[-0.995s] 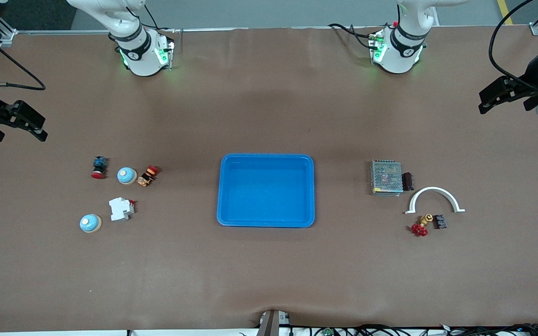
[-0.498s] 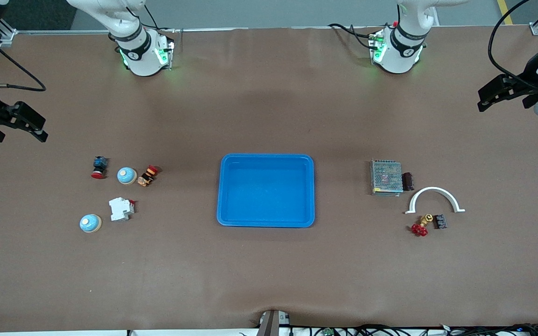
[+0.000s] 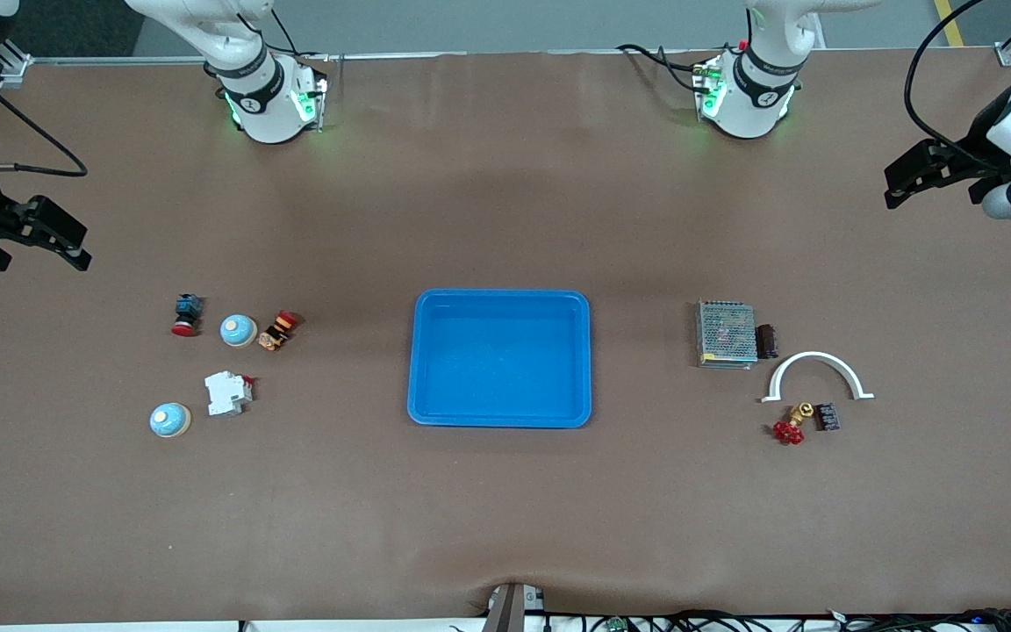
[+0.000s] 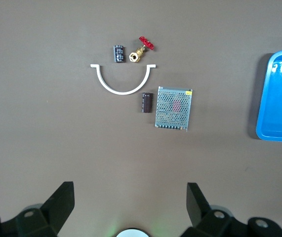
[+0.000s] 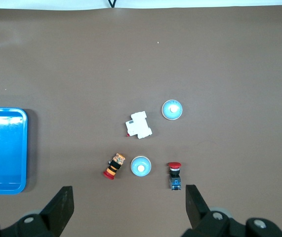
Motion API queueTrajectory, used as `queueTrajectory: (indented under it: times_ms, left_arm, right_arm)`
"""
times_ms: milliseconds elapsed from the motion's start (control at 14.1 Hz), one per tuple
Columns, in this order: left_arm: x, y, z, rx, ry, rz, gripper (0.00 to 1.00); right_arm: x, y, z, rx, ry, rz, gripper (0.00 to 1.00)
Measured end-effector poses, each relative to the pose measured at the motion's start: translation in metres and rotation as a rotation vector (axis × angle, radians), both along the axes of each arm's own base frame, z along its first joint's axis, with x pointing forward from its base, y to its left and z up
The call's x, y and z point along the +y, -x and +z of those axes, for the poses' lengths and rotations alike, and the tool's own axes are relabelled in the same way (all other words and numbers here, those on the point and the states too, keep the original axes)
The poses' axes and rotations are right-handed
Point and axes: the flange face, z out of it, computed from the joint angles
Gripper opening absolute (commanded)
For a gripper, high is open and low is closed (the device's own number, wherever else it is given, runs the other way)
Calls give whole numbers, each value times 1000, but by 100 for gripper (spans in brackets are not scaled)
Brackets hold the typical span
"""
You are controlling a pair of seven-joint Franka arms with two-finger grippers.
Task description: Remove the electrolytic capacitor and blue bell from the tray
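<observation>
Since a second ago: left gripper (image 3: 931, 175) shifted slightly up-table and inward at the left arm's end, right gripper (image 3: 36, 237) nudged a little at the right arm's end; nothing on the table moved. Both grippers up in the air over bare tabletop, fingers spread wide, holding nothing. Blue tray (image 3: 500, 420) empty at the table's centre, wide bare surface all round it and along the edge nearest the front camera. Toward the left arm's end: dark capacitor (image 3: 767, 341) touching the side of a metal mesh box (image 3: 725, 333); just nearer the front camera a white arch bracket (image 3: 817, 373), then a second capacitor (image 3: 827, 416) beside a red-handled brass valve (image 3: 790, 427). Toward the right arm's end: one bell (image 3: 238, 330) wedged between a red push button (image 3: 186, 314) and a striped red-capped switch (image 3: 277, 330); white breaker (image 3: 227, 392) nearer the front camera, and a second bell (image 3: 170, 420) beside it, standing freer, open room around. Box crowding one capacitor, valve crowding the other.
</observation>
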Motion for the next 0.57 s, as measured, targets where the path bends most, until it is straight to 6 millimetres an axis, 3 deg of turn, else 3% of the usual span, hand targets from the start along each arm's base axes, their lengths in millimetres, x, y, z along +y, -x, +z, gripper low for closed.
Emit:
queueTrajectory:
  times_ms: [569]
  left_arm:
    - [3, 0, 5, -10, 1, 5, 100]
  right_arm:
    - [0, -2, -4, 7, -1, 0, 100]
